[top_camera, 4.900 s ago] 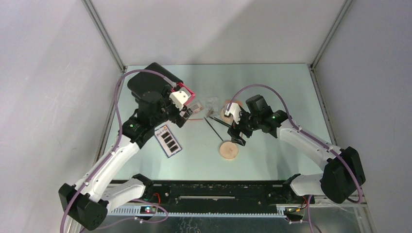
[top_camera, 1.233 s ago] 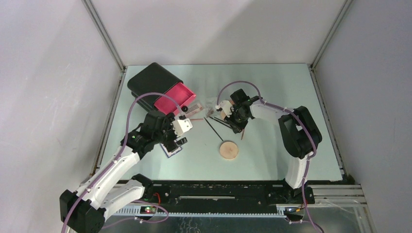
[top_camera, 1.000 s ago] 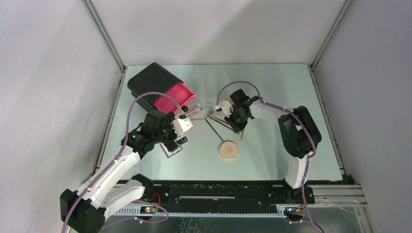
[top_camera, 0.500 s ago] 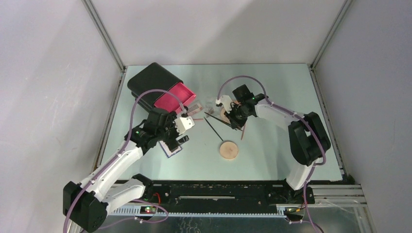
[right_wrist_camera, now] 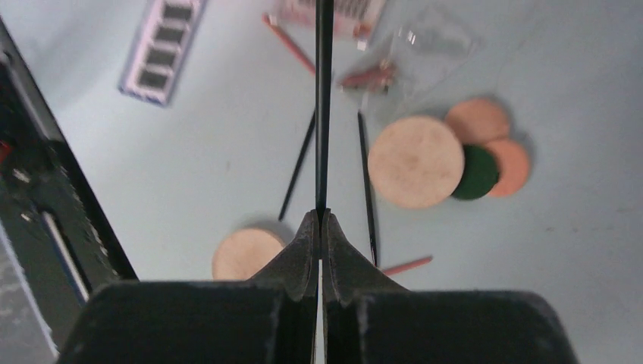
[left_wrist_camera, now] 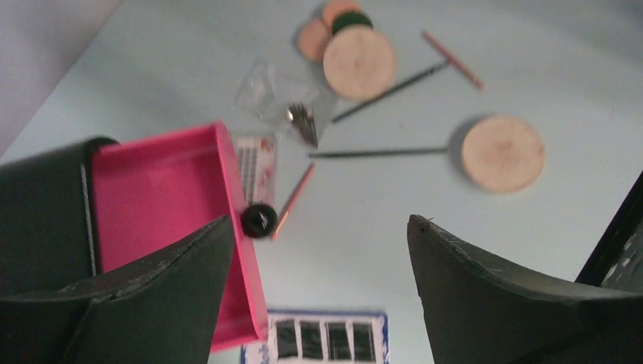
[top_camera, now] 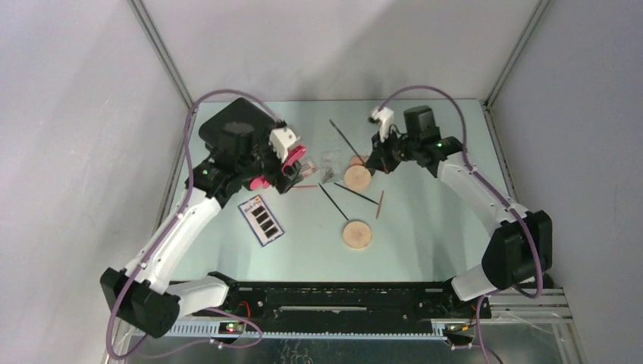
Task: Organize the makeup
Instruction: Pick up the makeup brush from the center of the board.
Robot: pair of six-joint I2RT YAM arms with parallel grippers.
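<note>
Now right gripper (right_wrist_camera: 319, 218) pinches black stick (right_wrist_camera: 324, 98) by tip, pointing 12 o'clock; thin hold, could pivot, slip. Left gripper (left_wrist_camera: 318, 227) spread.

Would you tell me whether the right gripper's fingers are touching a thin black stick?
Touching: the right wrist view shows both fingers pinching the black stick.
</note>
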